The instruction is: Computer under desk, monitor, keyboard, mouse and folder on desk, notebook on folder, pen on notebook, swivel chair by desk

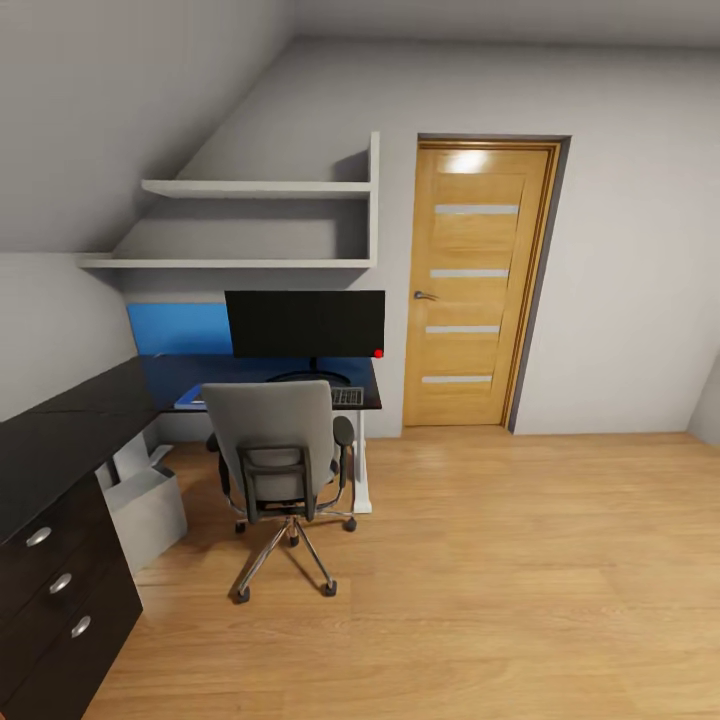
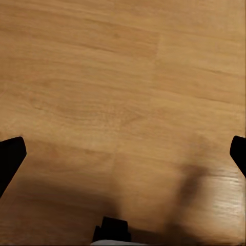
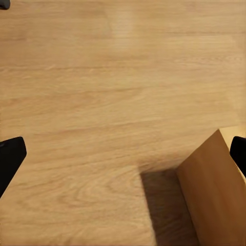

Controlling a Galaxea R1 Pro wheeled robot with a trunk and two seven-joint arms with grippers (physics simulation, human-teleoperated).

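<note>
I see a glossy black desk (image 1: 60, 440), cloth-backed swivel chair (image 1: 268, 430) on chrome legs, smooth wood floor (image 1: 520, 580).

The black L-shaped desk (image 1: 70, 420) runs along the left wall and turns across the far wall. On its far wing stands the wide black flat-screen monitor (image 1: 305, 323), with the large blue flat panel (image 1: 180, 328) behind it to the left. The slim dark keyboard (image 1: 346, 396) lies on the desk before the monitor's right end. The grey upholstered swivel chair (image 1: 280, 450) stands on the floor right in front of that wing. The light grey boxy computer tower (image 1: 145, 510) sits under the desk, left of the chair. The desk's three knobbed drawers (image 1: 60, 583) are at its near end. The light wooden door (image 1: 478, 285) is in the far wall, right of the desk.
</note>
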